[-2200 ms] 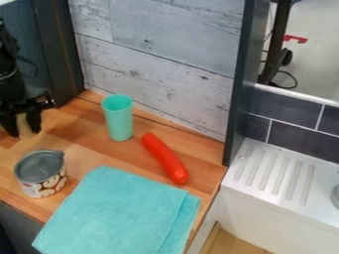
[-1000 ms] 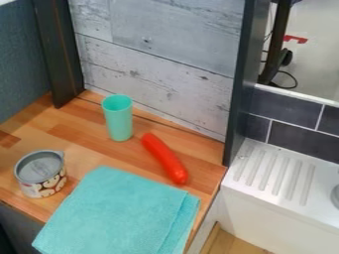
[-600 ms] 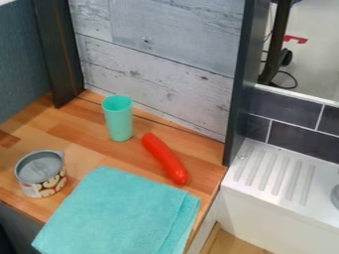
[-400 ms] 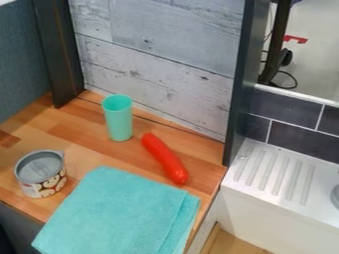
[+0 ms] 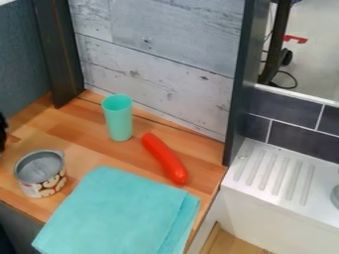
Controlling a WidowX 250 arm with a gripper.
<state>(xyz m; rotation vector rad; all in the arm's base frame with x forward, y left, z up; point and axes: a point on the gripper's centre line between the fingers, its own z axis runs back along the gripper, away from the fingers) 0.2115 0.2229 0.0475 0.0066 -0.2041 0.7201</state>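
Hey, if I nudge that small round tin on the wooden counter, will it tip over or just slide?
The tin would probably slide before tipping, since it stands upright and looks squat. Its smooth, metal-looking rim suggests a stiff body. Knocked onto its side, its round wall could let it roll.

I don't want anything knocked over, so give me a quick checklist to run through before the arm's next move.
1. Hand clear of the cup: ok, it is at the left edge, with bare counter between.
2. Hand empty: cannot tell, just a sliver of it is in the picture.
3. Tin upright: ok, lidded end up.
4. Cup upright: ok, it stands near the back wall.
5. Red sausage-shaped thing clear of the towel: cannot tell, its near end is very close to the cloth.
6. Towel fully on the counter: not ok, it hangs over the front edge.
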